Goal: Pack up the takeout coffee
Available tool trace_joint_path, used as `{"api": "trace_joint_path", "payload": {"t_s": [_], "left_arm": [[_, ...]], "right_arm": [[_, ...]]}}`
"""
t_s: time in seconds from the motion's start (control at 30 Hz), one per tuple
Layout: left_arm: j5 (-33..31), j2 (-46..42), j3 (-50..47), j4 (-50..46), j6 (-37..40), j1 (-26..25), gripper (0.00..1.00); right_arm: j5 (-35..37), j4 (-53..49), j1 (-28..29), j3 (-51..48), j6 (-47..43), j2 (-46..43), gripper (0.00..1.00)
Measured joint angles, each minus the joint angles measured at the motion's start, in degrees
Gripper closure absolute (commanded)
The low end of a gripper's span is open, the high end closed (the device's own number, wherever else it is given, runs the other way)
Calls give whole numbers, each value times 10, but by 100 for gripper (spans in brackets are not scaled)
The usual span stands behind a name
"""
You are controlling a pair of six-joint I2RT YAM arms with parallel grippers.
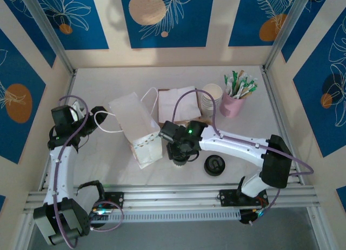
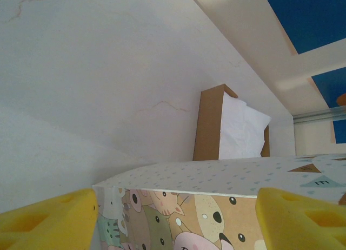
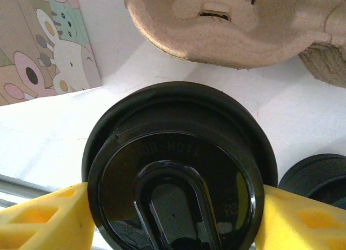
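1. Tray of tan-brown moulded pulp with round cup wells (image 3: 227, 28): resting on the white table (image 1: 254, 125), outside the bag, just beyond the white paper cup (image 1: 179, 163) closed with a glossy black round lid (image 3: 178, 169), and close to the printed side of the white paper bag with cartoon animal print (image 3: 38, 44).
2. Right gripper (image 3: 173, 206): yellow fingers (image 3: 43, 217) standing at both sides of the lidded cup. Cannot tell whether clenched on the cup or only around it, the contact being hidden under the lid rim.
3. Second black round lid (image 1: 214, 165): flat on the table, to the right of the cup, apart from it.
4. Left gripper (image 2: 177, 202): yellow fingers (image 2: 43, 217) spread wide, the bag beyond their tips. Not grasping the paper.
5. Bag between the two arms in the top view, white cord handles toward the left gripper.
6. Brown cardboard box of white napkins (image 1: 175, 105) behind the bag; stack of white paper cups (image 1: 212, 98) and pink holder with green-and-white sticks (image 1: 233, 104) farther right, at the back.
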Motion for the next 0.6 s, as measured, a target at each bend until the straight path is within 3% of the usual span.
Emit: {"api": "trace_joint_path", "payload": {"t_s": [0.33, 0.6], "left_arm": [[0, 0, 0, 0, 0, 0, 23], [0, 0, 0, 0, 0, 0, 23]], "right_arm": [[-42, 6, -28, -5, 6, -2, 35], [-27, -26, -15, 26, 8, 27, 34]]}}
